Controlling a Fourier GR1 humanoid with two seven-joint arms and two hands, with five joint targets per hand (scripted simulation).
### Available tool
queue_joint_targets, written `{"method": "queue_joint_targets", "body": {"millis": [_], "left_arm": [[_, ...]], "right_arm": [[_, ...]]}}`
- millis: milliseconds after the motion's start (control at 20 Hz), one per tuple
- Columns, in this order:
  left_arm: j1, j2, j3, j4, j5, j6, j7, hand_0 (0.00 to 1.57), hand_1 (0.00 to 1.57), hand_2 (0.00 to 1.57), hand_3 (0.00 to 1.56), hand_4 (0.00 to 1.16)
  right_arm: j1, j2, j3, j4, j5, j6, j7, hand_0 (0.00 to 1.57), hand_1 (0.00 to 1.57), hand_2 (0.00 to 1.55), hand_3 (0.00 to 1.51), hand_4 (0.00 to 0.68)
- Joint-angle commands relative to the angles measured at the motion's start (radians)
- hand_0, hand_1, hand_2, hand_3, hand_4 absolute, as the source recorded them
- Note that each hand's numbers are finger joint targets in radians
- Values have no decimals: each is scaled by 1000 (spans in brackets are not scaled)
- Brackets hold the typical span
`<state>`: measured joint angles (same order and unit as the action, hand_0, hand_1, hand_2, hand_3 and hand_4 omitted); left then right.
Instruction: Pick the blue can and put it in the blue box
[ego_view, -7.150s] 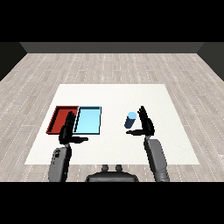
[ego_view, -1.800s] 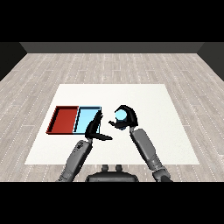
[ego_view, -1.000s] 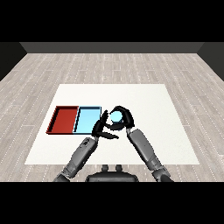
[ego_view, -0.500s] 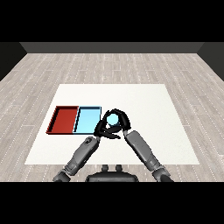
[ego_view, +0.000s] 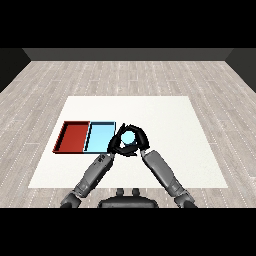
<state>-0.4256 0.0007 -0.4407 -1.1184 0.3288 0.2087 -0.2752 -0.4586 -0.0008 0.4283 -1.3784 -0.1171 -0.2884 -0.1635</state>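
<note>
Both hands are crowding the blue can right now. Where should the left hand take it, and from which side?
By the can's side wall, from the tray side. The blue can shows its round top, so it looks upright; the right hand curls round its right, leaving the left flank for the left hand, next to the light blue tray.

The can (ego_view: 129, 136) is light blue, and its round pale end faces up toward the viewer. Both hands close round it: the left hand (ego_view: 118, 145) curls against its left side and the right hand (ego_view: 141, 140) wraps its right side and far edge. So only the can's top shows, and its body is hidden. It sits just right of the blue tray (ego_view: 99, 137), beside that tray's right wall and not inside it. The blue tray is a shallow light blue rectangle lying flat on the worktop (ego_view: 165, 115), touching a red tray on its left.
</note>
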Motion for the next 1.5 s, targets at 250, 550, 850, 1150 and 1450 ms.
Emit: {"method": "queue_joint_targets", "body": {"millis": [250, 550, 850, 1150, 1450], "left_arm": [[-53, 0, -64, 72, -10, 140, 11, 0, 0, 0, 0, 165], [-147, 1, -88, 69, -78, 211, 144, 0, 0, 0, 0, 0], [-176, 1, -83, 103, -7, 283, 127, 1112, 1112, 1098, 839, 694], [-125, 1, -124, 97, 2, 300, 30, 695, 695, 776, 556, 656], [-16, 1, -144, 3, 78, 332, -83, 1571, 1571, 1563, 1433, 643]], "right_arm": [[-54, 1, 131, 83, -94, -92, -70, 1513, 1513, 1472, 1412, 547], [-28, 0, 63, 69, -91, -17, -78, 1490, 1490, 1458, 1403, 570], [-39, -25, 50, 17, -115, -6, -24, 1473, 1473, 1455, 1400, 572], [-33, -1, 77, -2, -99, -42, -25, 1477, 1477, 1452, 1399, 592], [18, -1, 54, -24, -154, -6, -18, 1438, 1438, 1434, 1393, 520]]}}
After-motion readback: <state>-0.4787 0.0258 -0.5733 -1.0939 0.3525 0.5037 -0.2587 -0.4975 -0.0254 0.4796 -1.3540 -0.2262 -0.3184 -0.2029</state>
